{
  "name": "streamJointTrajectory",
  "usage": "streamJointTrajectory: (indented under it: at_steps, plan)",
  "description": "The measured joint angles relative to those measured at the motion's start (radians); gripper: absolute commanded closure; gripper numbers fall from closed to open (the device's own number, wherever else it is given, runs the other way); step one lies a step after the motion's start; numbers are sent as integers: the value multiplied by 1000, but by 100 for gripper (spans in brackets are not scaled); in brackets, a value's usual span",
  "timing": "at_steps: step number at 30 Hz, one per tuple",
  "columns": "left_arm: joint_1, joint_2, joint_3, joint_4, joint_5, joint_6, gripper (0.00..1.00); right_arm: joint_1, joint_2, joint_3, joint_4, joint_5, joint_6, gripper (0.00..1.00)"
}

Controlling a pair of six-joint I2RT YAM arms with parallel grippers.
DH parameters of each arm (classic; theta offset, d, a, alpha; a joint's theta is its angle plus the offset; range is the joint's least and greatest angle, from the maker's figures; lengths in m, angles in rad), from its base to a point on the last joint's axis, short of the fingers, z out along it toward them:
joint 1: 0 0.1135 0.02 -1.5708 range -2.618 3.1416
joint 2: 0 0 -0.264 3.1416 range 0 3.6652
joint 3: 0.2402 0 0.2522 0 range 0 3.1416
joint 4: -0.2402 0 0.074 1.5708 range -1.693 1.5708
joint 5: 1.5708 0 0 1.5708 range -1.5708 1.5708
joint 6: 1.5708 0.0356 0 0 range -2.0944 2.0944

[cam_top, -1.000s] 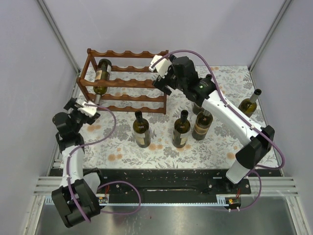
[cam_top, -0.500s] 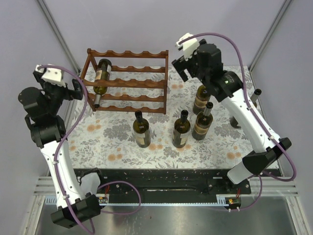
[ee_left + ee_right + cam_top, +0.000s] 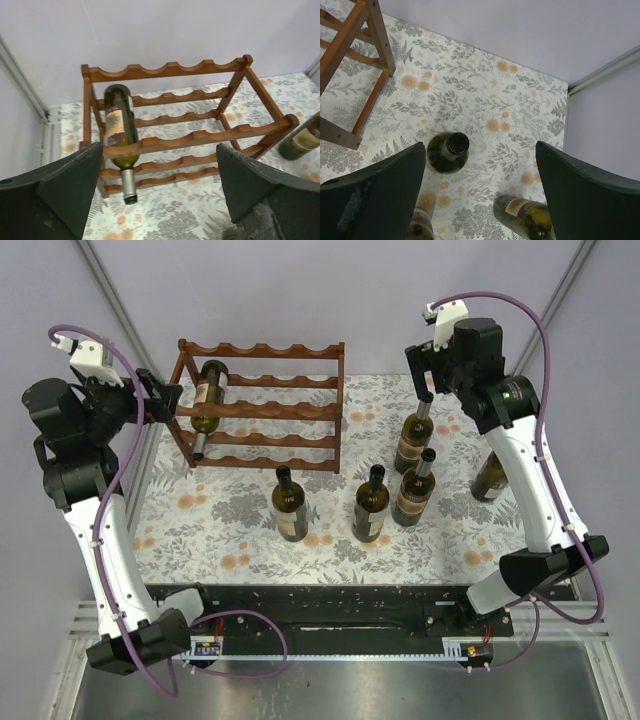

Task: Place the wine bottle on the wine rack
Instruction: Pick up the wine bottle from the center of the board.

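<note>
A table covered in a grey-and-orange floral cloth (image 3: 230, 530) fills the floor of the white-walled cell. At its back left stands the reddish-brown wooden wine rack of scalloped rails on upright posts (image 3: 262, 405) (image 3: 170, 70).

The two white-and-black arms are raised, one on each side. The left arm is beside the rack's left end, and the right arm is over the back right part of the table.

A dark green glass wine bottle with a tan label (image 3: 208, 395) (image 3: 120, 125) lies in the rack's leftmost cradle, under the top rails. Its neck slopes down and pokes out of the near side.

Four more dark upright bottles (image 3: 370, 505) stand on the cloth to the right of and in front of the rack. A fifth bottle (image 3: 490, 475) (image 3: 525, 212) is near the right edge, partly hidden by the right arm.

The left gripper (image 3: 160, 398) (image 3: 160, 150) faces the rack with its jaws spread wide and nothing between them. The right gripper (image 3: 420, 365) (image 3: 480, 150) hangs above one upright bottle, equally wide apart and empty.
</note>
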Motion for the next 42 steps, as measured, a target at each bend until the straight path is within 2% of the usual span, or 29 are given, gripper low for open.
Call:
streamJointTrajectory:
  at_steps: [6, 14, 26, 42]
  plan:
    - [-70, 26, -9, 23, -5, -90, 1, -26, -10, -42, -15, -29, 30, 1]
    - [-226, 37, -14, 65, -58, -78, 1, -60, 13, -42, -15, -37, 37, 4]
    - [-325, 131, -13, 81, -99, -61, 1, -139, 156, -83, -15, -183, 95, 10]
    - [-367, 140, -13, 84, -127, -26, 1, -149, 187, -161, -15, -294, 124, 32]
